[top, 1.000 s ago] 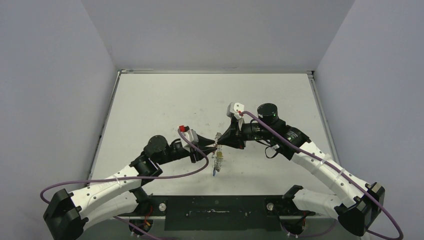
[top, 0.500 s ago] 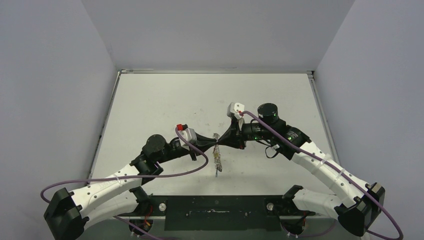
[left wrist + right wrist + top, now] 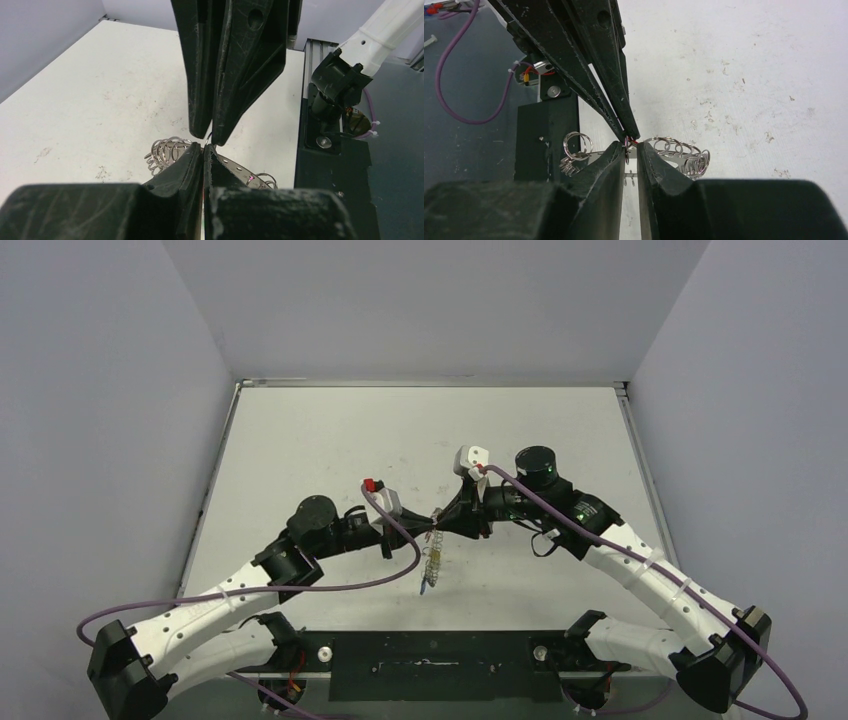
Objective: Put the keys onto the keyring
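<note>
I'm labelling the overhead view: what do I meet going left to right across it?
left base → left elbow → keyring → right elbow → right base. The grippers overlap above the keyring, so they are left out.

In the left wrist view my left gripper (image 3: 204, 149) covers most of the keyring (image 3: 167, 150); only loops at nine o'clock and a strip at four show. Overhead the keys (image 3: 428, 584) are too small to make out, and I can't tell whether the right gripper (image 3: 629, 148) grips anything
</note>
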Controlling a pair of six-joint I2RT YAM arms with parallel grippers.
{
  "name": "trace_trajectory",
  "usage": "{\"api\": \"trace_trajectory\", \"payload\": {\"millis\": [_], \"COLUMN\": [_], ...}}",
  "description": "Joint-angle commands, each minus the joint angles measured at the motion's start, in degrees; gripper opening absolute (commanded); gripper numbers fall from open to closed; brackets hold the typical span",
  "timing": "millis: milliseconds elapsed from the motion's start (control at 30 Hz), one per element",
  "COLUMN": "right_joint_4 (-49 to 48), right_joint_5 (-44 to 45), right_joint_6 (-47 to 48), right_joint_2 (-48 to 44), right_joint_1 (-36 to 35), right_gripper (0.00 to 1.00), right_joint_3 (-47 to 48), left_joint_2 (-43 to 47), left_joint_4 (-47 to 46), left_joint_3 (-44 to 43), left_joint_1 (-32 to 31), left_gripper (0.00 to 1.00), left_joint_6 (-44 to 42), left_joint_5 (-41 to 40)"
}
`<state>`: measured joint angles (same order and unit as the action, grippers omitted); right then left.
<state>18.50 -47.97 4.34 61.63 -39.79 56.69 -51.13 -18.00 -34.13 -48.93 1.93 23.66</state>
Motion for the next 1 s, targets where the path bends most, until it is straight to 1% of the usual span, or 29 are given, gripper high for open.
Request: {"api": "trace_trajectory", "payload": {"millis": [0, 167, 233, 300, 367, 433, 533, 567, 733, 967], "right_joint_4": [0.44, 2.61, 2.64, 2.65, 2.93, 3.35, 2.83, 2.19, -1.87, -3.85], "right_joint_5": [2.23, 4.15, 4.44, 4.46, 3.70, 2.65, 1.00, 0.53, -0.02, -0.72], "right_joint_6": [4.63, 7.18, 7.55, 7.76, 8.02, 8.21, 7.91, 7.51, 4.60, 3.43], "right_joint_2": [-1.40, -1.42, -1.34, -1.10, -0.67, -0.19, 0.30, 0.40, 0.47, 1.59], "right_joint_1": [0.06, 0.15, 0.10, 0.08, 0.06, 0.06, -0.07, -0.11, -0.44, -1.35], "right_gripper": [0.23, 0.48, 0.53, 0.55, 0.54, 0.49, 0.32, 0.28, 0.26, 0.26], "right_joint_3": [3.76, 4.88, 5.10, 5.36, 5.72, 6.04, 6.13, 6.09, 4.92, 4.90], "left_joint_2": [0.29, -1.70, -3.15, -4.76, -6.46, -7.94, -9.81, -10.44, -11.05, -10.66], "left_joint_4": [10.08, 22.08, 26.89, 32.04, 36.61, 40.18, 44.12, 45.09, 44.81, 42.50], "left_joint_3": [-8.27, -15.41, -18.58, -22.07, -26.14, -29.11, -32.54, -33.24, -33.98, -32.91], "left_joint_1": [-0.20, -0.20, -0.23, -0.20, -0.20, -0.20, -0.29, -0.29, -0.29, -0.29], "left_gripper": [0.00, 0.00, 0.00, 0.00, 0.00, 0.00, 0.00, 0.00, 0.00, 0.00], "left_joint_6": [-4.40, -9.77, -12.33, -14.85, -17.04, -18.88, -21.22, -21.65, -21.87, -20.35], "left_joint_5": [2.31, 3.44, 3.99, 4.27, 4.22, 3.80, 3.44, 3.49, 3.87, 4.49]}}
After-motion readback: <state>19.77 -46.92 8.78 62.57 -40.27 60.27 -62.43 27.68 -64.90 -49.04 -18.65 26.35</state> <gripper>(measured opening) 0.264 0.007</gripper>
